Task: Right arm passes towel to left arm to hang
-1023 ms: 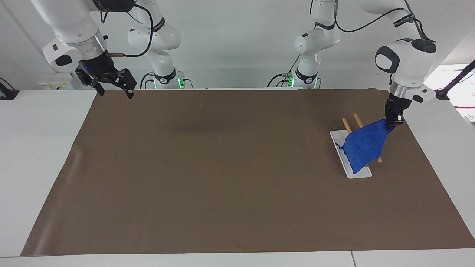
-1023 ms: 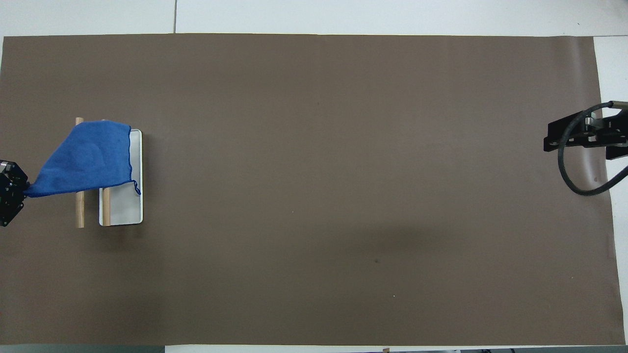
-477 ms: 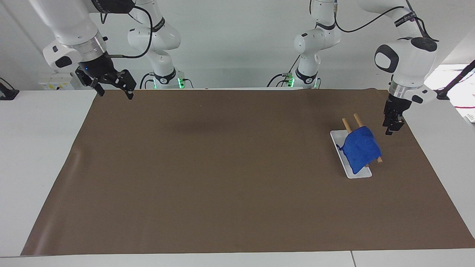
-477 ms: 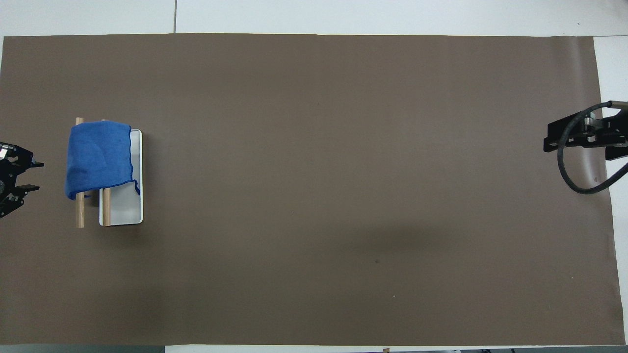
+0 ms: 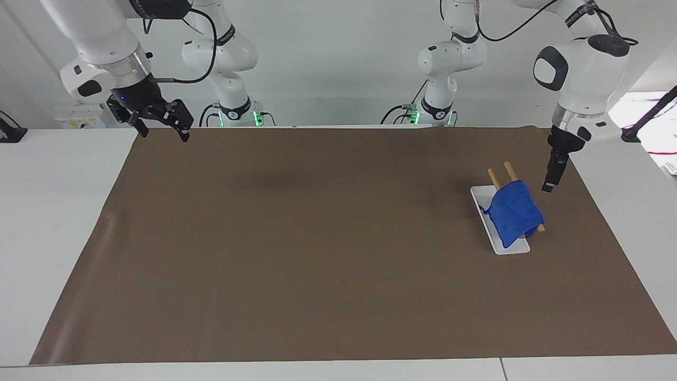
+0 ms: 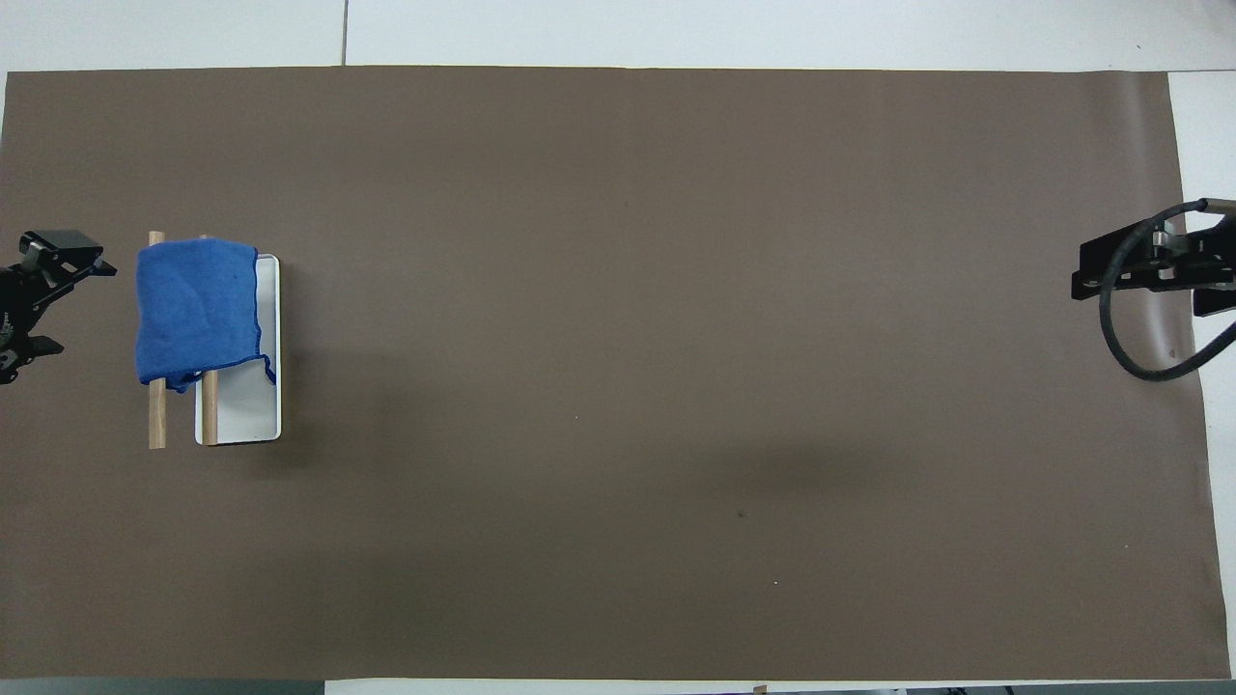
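- Change since the earlier frames: the towel [image 5: 512, 212], then stretched from the left end effector [image 5: 550, 182] down to the rack, now hangs free; that end effector has let go and drawn up and away from it.
- Towel: draped over the two wooden rails [image 5: 503, 172] of the small rack, whose white base tray [image 5: 500, 246] stands at the left arm's end of the worktop [image 5: 328, 254]. In the overhead view the cloth [image 6: 196, 309] covers the farther part of both rails [image 6: 155, 415], one corner falling toward the tray [image 6: 241, 420].
- Left end effector: released, fingers apart and empty, hanging just beside the rack and clear of the cloth; in the overhead view [image 6: 43, 304] it lies at the frame's edge.
- Right end effector [image 5: 158, 124]: released and empty, waiting over the edge of the brown mat at the right arm's end of the worktop, well apart from the towel; also in the overhead view [image 6: 1149, 270].
- Progress: judged from this layout, hand-over and hanging are done. What remains is at most the left arm's retreat to rest.
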`<control>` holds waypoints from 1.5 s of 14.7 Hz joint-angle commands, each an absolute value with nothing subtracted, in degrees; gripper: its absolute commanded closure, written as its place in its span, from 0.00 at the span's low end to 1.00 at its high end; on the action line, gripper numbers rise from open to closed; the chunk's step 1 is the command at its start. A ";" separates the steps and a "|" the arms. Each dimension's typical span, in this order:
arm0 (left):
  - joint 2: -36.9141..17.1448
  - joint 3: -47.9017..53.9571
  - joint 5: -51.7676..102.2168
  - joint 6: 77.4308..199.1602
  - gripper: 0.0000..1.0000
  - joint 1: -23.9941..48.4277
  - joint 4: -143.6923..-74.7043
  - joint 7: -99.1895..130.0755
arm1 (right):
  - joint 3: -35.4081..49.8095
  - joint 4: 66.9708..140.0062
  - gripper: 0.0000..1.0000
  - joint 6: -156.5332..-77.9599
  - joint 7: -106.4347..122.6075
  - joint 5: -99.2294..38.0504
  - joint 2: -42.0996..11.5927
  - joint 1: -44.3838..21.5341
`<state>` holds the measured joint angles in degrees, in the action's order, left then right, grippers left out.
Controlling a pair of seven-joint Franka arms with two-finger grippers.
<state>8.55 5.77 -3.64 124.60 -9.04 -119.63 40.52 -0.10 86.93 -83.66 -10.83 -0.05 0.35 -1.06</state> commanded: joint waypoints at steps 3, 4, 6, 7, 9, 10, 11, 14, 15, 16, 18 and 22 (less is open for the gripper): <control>7.65 5.36 -3.69 117.36 0.00 -1.68 -114.36 24.72 | 0.26 86.84 0.00 -82.97 -9.49 0.53 0.35 -0.44; 7.30 5.36 -3.60 114.64 0.00 -0.63 -112.26 22.61 | 0.26 86.84 0.00 -82.97 -9.49 0.53 0.35 -0.44; 6.25 5.36 -1.95 109.80 0.00 -0.26 -108.04 19.35 | 0.26 86.84 0.00 -82.97 -9.49 0.53 0.35 -0.44; 5.72 5.27 0.07 107.86 0.00 -0.35 -106.10 17.51 | 0.26 86.84 0.00 -82.97 -9.58 0.53 0.35 -0.44; 4.49 5.19 1.49 103.03 0.00 -0.79 -101.63 13.20 | 0.18 86.84 0.00 -82.97 -9.58 0.53 0.35 -0.35; 3.44 5.19 2.02 100.57 0.00 -0.97 -98.82 11.97 | 0.18 86.84 0.00 -82.97 -9.58 0.53 0.35 -0.44; 2.56 5.01 2.02 97.68 0.00 -1.05 -96.18 11.17 | 0.18 86.84 0.00 -82.97 -9.49 0.53 0.35 -0.44; 1.49 4.48 2.11 90.37 0.00 -2.28 -91.77 4.68 | 0.18 86.84 0.00 -82.97 -9.58 0.53 0.35 -0.44; 1.58 4.48 2.11 88.44 0.00 -2.89 -91.58 2.48 | 0.18 86.84 0.00 -82.97 -9.49 0.53 0.35 -0.35; 2.28 4.48 2.28 86.85 0.00 -2.99 -92.80 -0.41 | 0.18 86.84 0.00 -82.97 -9.58 0.53 0.35 -0.35; 2.90 4.48 2.28 86.75 0.00 -2.99 -94.04 -2.72 | 0.18 86.84 0.00 -82.97 -9.58 0.53 0.35 -0.44; 3.16 4.57 2.20 86.22 0.00 -2.99 -94.22 -2.72 | 0.26 86.84 0.00 -82.97 -9.58 0.53 0.35 -0.35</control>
<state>2.82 4.52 1.51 87.35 -2.72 -94.11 -1.53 -0.16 86.93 -83.64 -10.83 -0.05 0.33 -1.05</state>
